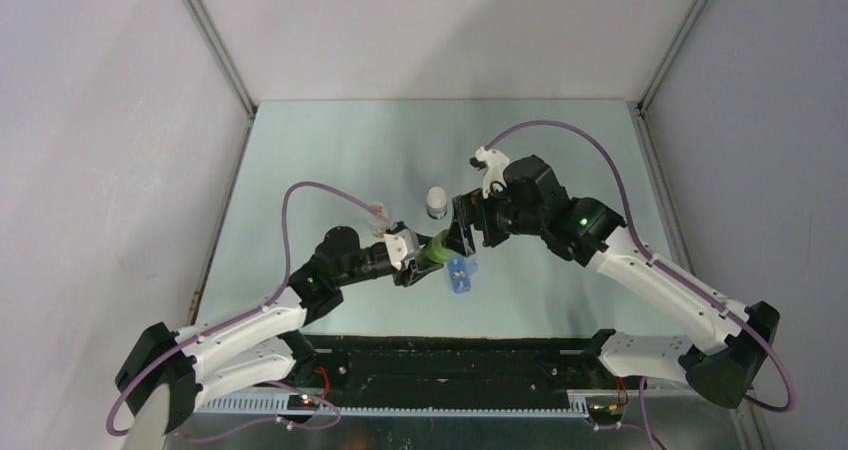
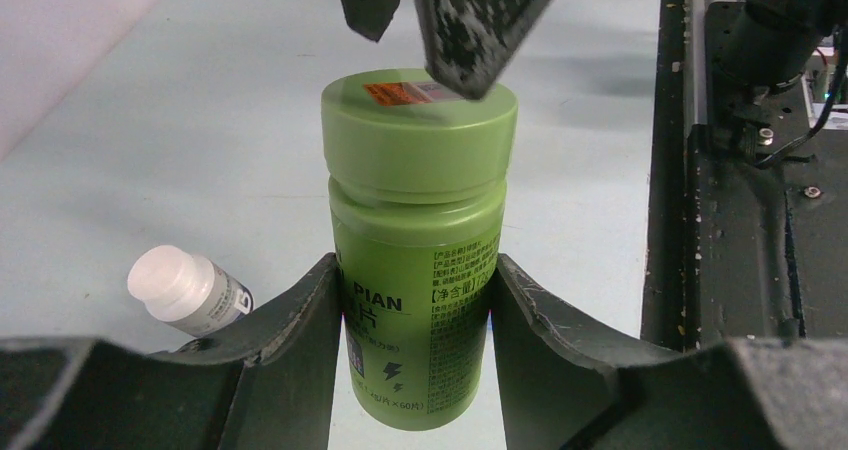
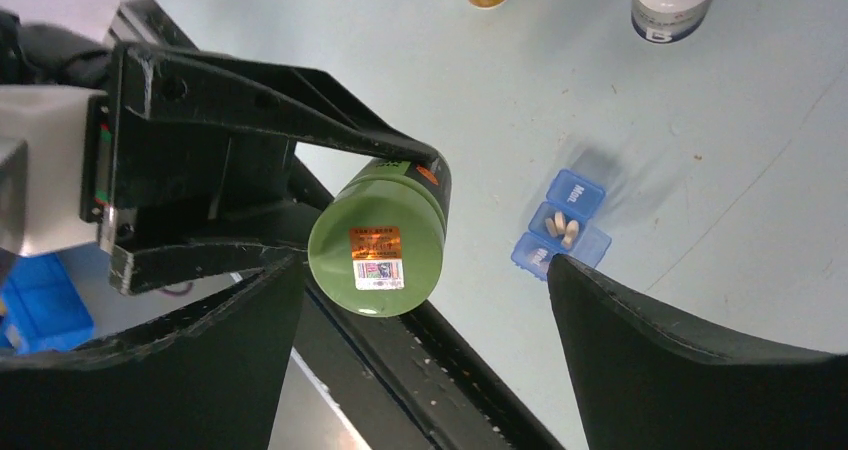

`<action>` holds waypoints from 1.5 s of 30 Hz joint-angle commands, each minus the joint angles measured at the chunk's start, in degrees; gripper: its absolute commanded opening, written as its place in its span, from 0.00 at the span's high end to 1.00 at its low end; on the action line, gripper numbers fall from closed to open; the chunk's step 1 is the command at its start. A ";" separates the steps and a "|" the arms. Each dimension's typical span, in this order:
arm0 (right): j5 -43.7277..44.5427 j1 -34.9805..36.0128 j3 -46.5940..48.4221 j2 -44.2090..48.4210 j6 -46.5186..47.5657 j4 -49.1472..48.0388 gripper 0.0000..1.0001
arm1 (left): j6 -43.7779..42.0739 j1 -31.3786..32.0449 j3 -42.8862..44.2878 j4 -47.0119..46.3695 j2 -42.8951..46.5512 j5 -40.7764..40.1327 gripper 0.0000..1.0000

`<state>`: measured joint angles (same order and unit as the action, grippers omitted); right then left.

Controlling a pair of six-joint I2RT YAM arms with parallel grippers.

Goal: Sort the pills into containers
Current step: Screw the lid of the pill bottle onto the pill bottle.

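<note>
While the left gripper (image 2: 412, 275) clamps the green bottle (image 2: 415, 220), its cap (image 3: 375, 255) faces the right gripper (image 3: 425, 267).
Those jaws stand wide apart, just off the cap.

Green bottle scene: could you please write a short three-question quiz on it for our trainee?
1. True or false: the green bottle is uncapped.
2. Whose jaws clamp the bottle? A left gripper; B right gripper; C neither.
3. Fill in: the pills lie in the blue ____.
Key: 1 false; 2 A, the right gripper is open; 3 pill box.
</note>
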<state>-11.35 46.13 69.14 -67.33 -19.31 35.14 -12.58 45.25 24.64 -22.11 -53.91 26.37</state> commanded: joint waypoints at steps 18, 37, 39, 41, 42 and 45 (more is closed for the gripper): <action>6.47 5.80 -0.31 -4.90 -6.64 -6.50 0.61 | -0.66 0.21 2.51 -2.81 0.04 -0.38 1.00; 11.29 1.74 -2.43 1.52 -13.00 -8.04 0.01 | -5.05 0.19 2.75 -4.99 -3.59 -4.78 1.00; 4.92 0.41 -2.67 3.68 -6.37 -6.05 0.01 | -5.54 0.12 3.57 -3.57 -4.06 -2.94 1.00; 0.41 0.14 -2.56 5.28 0.16 -3.53 0.01 | -5.69 0.06 4.56 -2.51 -4.59 -0.68 1.00; -2.21 0.11 -2.59 5.63 2.22 -2.50 0.01 | -5.70 0.08 5.38 -1.87 -4.83 0.32 1.00; -3.36 2.74 -2.61 6.13 14.36 2.78 0.04 | -6.57 0.11 9.34 4.04 -6.11 5.46 1.00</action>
<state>-7.16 46.46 66.37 -62.08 -23.40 31.83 -16.64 45.23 27.16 -21.06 -59.37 24.49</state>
